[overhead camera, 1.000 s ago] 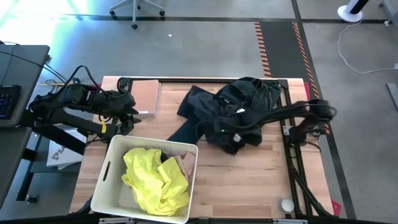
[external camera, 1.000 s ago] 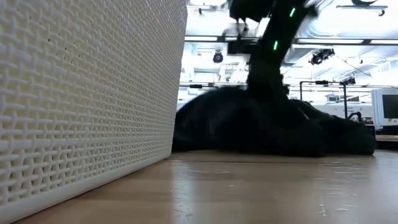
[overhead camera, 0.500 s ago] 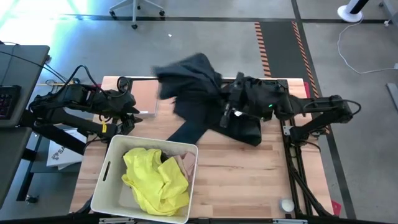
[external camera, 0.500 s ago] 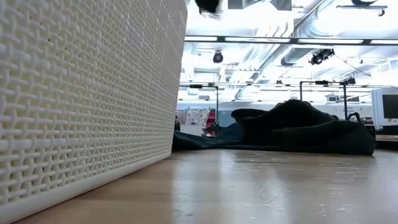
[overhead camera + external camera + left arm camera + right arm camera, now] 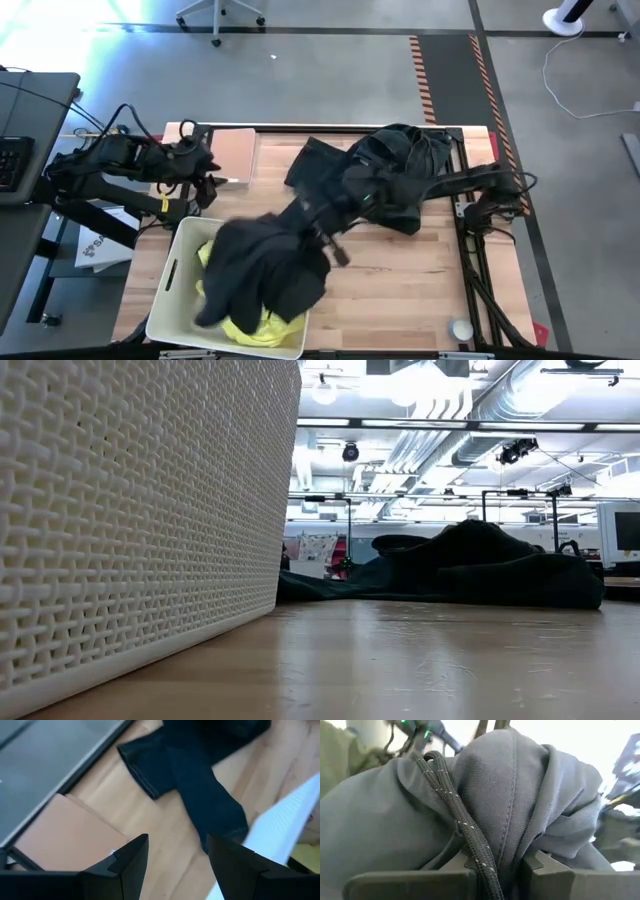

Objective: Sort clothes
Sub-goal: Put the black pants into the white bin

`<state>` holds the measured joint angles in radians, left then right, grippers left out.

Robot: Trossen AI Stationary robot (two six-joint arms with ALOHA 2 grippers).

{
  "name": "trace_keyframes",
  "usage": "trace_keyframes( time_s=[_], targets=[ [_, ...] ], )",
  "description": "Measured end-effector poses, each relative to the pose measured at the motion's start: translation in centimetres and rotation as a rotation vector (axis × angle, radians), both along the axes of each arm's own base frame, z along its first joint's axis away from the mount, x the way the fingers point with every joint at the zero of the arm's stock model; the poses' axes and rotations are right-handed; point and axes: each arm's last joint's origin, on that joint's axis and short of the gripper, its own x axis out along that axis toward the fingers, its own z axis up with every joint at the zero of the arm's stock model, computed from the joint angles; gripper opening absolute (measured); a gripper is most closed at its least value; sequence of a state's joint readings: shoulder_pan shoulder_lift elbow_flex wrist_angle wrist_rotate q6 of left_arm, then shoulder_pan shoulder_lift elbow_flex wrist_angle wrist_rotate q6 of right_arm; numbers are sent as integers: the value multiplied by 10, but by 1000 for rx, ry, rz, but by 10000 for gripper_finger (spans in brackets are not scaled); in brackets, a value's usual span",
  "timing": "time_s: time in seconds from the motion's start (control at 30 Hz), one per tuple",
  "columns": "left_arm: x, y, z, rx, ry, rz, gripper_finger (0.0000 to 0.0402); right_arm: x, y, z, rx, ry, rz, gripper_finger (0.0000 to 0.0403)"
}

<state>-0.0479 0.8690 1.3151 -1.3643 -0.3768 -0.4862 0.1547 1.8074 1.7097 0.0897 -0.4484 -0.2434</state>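
A wooden table (image 5: 400, 280) is seen from above with a dark robot arm at each side. A white woven basket (image 5: 172, 290) sits at the near left corner of the table. The right arm reaches across the table toward it, and the right gripper (image 5: 318, 238) hangs just beside the basket's right rim, its fingers clamped on a dark grey garment (image 5: 262, 272). That garment drapes down over the basket, covering most of a bright yellow garment (image 5: 262, 326) lying inside. The right wrist camera shows the grey fabric and a braided drawcord (image 5: 465, 832) bunched between the fingers. Behind the right arm, a pile of dark clothes (image 5: 405, 165) lies at the far right of the table, with dark denim jeans (image 5: 320, 175) spread just left of it. The left gripper (image 5: 177, 855) waits at the far left, fingers apart and holding nothing, above a tan flat board (image 5: 236, 155).
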Motion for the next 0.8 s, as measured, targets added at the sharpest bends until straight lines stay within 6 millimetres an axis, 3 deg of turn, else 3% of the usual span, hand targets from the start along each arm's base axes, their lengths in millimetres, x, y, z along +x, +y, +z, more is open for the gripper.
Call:
trace_keyframes(
  time_s=[0.17, 0.33, 0.63, 0.8],
  targets=[
    [-10, 1, 3, 22, -38, 30, 197, 39, 4, -40, 82, -9, -106, 41],
    [-15, 2, 4, 9, -67, 48, 197, 72, 9, -76, 176, -44, -102, 41],
    [-13, 2, 6, 4, -88, 50, 197, 113, 17, -106, 47, 322, -120, 88],
    [-10, 1, 9, -25, -137, 28, 197, 115, 17, -97, 3, 443, -159, 105]
  ],
)
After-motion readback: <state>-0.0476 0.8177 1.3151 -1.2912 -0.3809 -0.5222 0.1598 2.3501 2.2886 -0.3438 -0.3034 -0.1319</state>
